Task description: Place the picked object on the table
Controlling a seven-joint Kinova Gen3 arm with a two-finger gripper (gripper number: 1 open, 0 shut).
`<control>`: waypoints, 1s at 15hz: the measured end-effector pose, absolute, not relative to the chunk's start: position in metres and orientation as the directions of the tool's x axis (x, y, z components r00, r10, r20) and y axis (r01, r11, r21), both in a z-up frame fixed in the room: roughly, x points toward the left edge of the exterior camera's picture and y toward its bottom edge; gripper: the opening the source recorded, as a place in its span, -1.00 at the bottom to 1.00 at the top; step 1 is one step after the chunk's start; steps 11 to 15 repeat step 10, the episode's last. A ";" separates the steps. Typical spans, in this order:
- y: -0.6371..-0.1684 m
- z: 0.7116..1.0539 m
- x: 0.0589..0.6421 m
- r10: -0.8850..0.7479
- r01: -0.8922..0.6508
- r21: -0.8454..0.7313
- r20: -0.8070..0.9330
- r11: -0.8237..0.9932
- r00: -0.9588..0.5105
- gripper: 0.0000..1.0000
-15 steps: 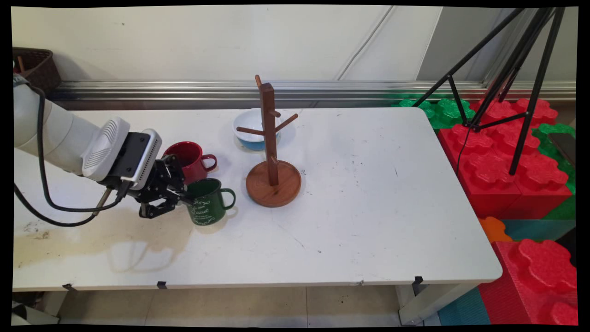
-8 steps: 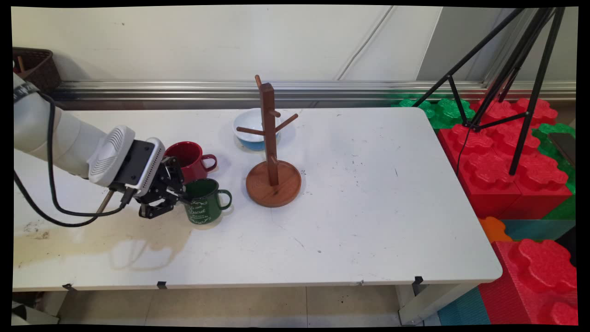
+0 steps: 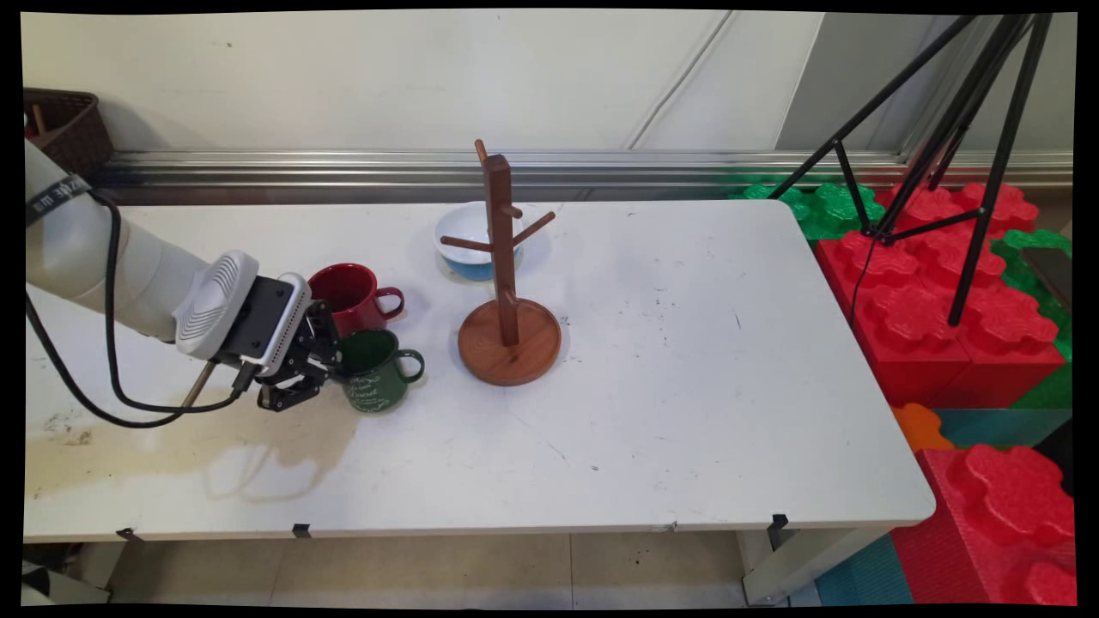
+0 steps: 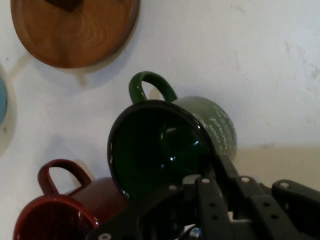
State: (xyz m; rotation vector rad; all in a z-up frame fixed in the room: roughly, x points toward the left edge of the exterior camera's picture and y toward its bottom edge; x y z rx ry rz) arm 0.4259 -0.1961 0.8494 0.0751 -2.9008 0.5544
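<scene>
The gripper [image 3: 330, 371] sits at the left of the main view, low over the desk [image 3: 687, 343], with its fingers clamped on the rim of the green mug [image 3: 371, 371]: one finger reaches inside the cup, the other presses the outside wall, as the hand view shows. The mug's handle points toward the wooden mug stand [image 3: 506, 283] at centre frame. Whether the mug's base rests on the desk or hangs just off it is hard to tell; it looks slightly tilted.

A red mug [image 3: 348, 296] stands just behind the green one, very close, possibly touching. A white and blue bowl [image 3: 468, 240] sits behind the stand.

A rim pinch lets a mug swing, so any move is best slow and level, drawn clear of the red mug, the handle kept in sight.
</scene>
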 end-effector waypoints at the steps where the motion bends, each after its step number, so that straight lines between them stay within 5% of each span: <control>1: -0.196 0.848 0.426 -0.015 -0.084 -0.359 0.191 0.929 -0.981 -1.00; 2: -0.196 0.847 0.427 -0.016 -0.084 -0.357 0.189 0.930 -0.982 -1.00; 3: -0.195 0.845 0.427 -0.017 -0.083 -0.355 0.188 0.931 -0.982 1.00; 15: -0.193 0.840 0.430 -0.037 -0.101 -0.344 0.188 0.934 -0.982 1.00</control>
